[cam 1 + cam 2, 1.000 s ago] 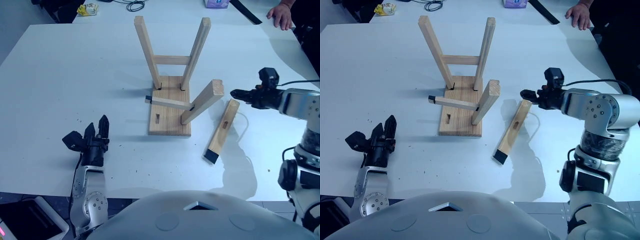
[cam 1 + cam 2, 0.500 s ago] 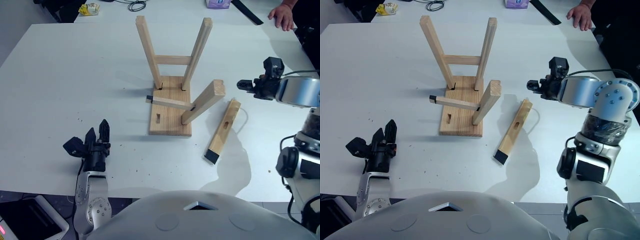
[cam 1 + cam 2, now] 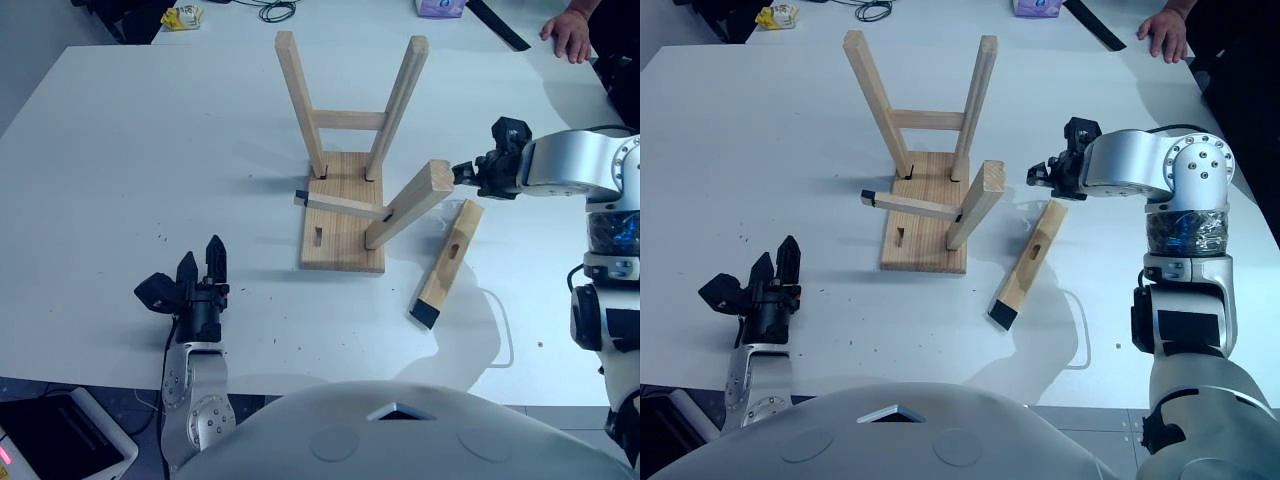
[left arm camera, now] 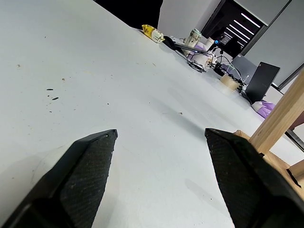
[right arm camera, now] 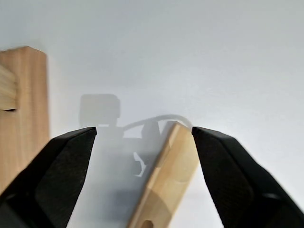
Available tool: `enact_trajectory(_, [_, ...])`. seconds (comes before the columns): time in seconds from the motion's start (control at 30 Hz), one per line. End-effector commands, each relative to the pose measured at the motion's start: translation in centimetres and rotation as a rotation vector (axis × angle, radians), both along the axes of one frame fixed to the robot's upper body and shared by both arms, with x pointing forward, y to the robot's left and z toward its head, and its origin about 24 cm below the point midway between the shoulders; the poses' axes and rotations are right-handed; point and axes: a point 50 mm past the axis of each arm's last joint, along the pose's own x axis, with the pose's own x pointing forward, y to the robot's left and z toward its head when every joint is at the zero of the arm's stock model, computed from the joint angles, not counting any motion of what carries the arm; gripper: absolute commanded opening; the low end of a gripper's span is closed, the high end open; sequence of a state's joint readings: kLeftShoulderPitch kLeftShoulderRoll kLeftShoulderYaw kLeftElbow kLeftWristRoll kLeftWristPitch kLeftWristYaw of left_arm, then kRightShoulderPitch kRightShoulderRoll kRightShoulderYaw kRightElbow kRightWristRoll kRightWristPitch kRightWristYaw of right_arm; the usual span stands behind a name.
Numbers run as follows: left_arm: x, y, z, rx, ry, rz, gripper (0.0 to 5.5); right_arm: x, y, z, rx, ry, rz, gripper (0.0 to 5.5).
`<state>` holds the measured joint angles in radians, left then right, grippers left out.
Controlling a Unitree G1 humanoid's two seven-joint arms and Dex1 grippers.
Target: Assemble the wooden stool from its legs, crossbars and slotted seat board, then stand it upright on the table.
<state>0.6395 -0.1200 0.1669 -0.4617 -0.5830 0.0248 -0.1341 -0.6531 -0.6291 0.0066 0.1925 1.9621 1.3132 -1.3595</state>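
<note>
White table [image 3: 150, 150], cables [image 3: 272, 10] beyond it, is carrying the seat board [image 3: 342, 240] lying flat, two legs [image 3: 300, 100] standing in it, a third leg [image 3: 410, 200] leaning. Right gripper [image 3: 462, 176], jaws apart, is hovering beside that leg's top, over one end of the loose leg [image 3: 446, 262]. Left gripper [image 4: 160, 133], jaws apart, is sitting well apart.

I can read no text, number or sign from here. The yellow packet [image 3: 188, 15] in the upper left of the frame and the purple box [image 3: 440, 7] at the top edge are too small for me to read anything on them.
</note>
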Motion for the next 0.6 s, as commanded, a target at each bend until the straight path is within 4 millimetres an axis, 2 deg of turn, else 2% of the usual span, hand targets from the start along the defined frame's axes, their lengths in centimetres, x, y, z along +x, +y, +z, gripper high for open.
enact_trajectory(0.03, [-1.4, -1.0, -1.1, -0.064, 0.053, 0.071, 3.43, 0.5, 0.1, 1.4, 0.069, -0.012, 0.165, 3.72])
enact_trajectory(0.13, [-1.1, -1.2, -1.3, -0.075, 0.042, 0.075, 3.43, -0.5, 0.3, 2.7, 0.191, 0.033, 0.450, 3.72])
enact_trajectory(0.23, [-0.9, -1.4, -1.6, -0.084, 0.038, 0.087, 3.43, -0.8, 0.7, 4.6, 0.184, -0.087, 0.668, 3.72])
enact_trajectory(0.27, [-0.8, -1.5, -1.8, -0.086, 0.038, 0.089, 3.43, 0.0, 0.2, 4.5, 0.168, -0.183, 0.751, 3.72])
enact_trajectory(0.33, [-0.5, -1.5, -2.0, -0.088, 0.037, 0.080, 3.43, 1.0, -1.5, 4.0, 0.061, -0.327, 1.039, 3.72])
enact_trajectory(0.43, [-0.1, -1.2, -2.0, -0.084, 0.033, 0.067, 3.43, 1.2, -3.4, 3.2, -0.090, -0.352, 1.384, 3.72])
enact_trajectory(0.5, [-0.1, -1.0, -1.9, -0.078, 0.032, 0.058, 3.43, 1.3, -3.9, 3.3, -0.142, -0.341, 1.543, 3.72])
enact_trajectory(0.6, [-0.2, -0.8, -1.9, -0.072, 0.038, 0.051, 3.43, 1.1, -3.3, 4.2, -0.106, -0.352, 1.706, 3.72])
